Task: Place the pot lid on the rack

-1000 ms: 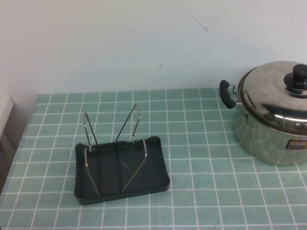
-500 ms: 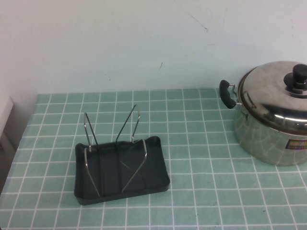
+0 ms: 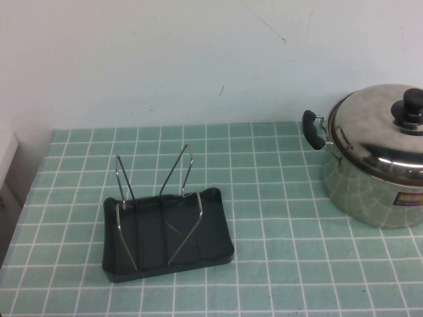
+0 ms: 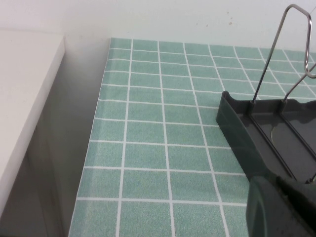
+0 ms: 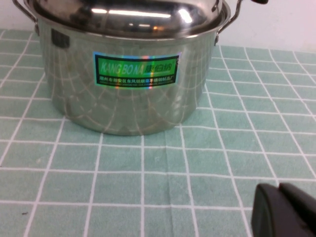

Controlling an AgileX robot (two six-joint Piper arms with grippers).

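Note:
The pot lid (image 3: 380, 129), shiny steel with a black knob (image 3: 411, 105), sits on the steel pot (image 3: 367, 195) at the table's far right. The rack (image 3: 165, 231), a black tray with silver wire uprights, stands left of centre. Neither gripper shows in the high view. In the left wrist view, my left gripper (image 4: 282, 200) is shut and empty, low over the tiles beside the rack's near corner (image 4: 256, 143). In the right wrist view, my right gripper (image 5: 280, 210) is shut and empty, in front of the pot (image 5: 128, 94), with the lid's rim (image 5: 128, 19) above it.
The pot's black side handle (image 3: 312, 130) points toward the rack. A white cabinet (image 4: 24, 94) stands beside the table's left edge (image 4: 91, 148). A white wall (image 3: 198, 59) runs behind the green tiled table (image 3: 277, 218).

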